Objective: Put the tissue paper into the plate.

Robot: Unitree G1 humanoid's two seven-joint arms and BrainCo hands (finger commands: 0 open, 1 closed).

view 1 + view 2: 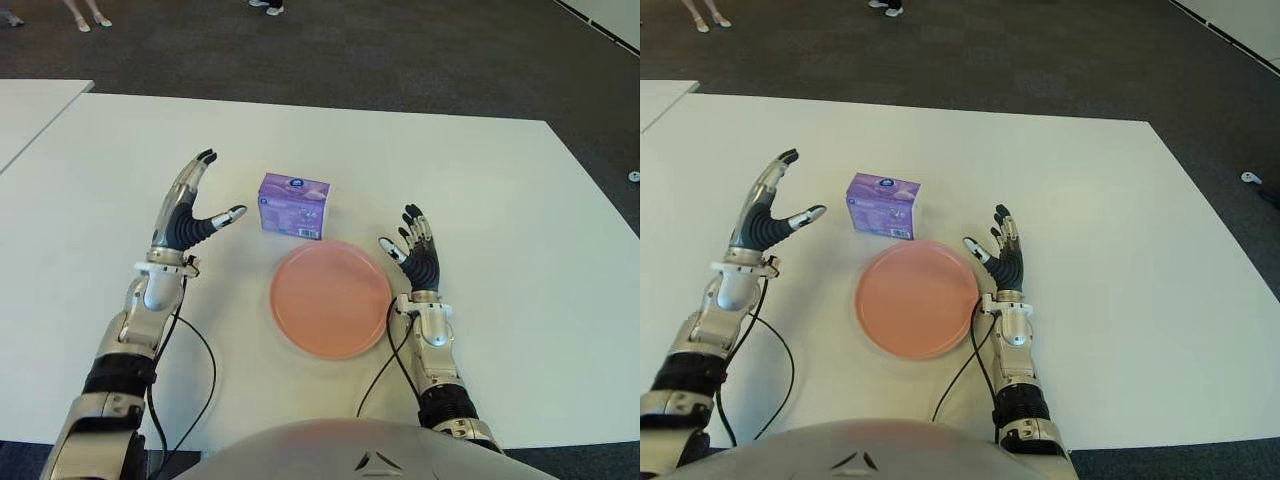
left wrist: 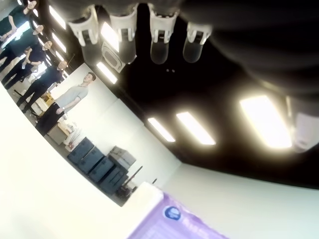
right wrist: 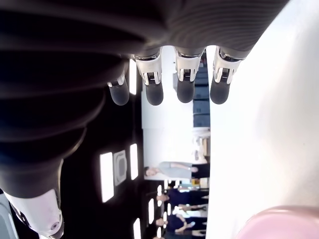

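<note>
Looks like a lab or demo hall in an office-type building. A big white table (image 1: pixel 520 220) is set on dark carpet tile (image 1: pixel 400 50), with a second table (image 1: pixel 30 110) just beside it. Long ceiling light panels (image 2: pixel 197 128) and a vent (image 2: pixel 112 52) are seen in the wrist views. Dark equipment cases (image 2: pixel 97 162) are stacked by a white wall, and a row of people (image 2: pixel 45 74) is lined up there watching.
</note>
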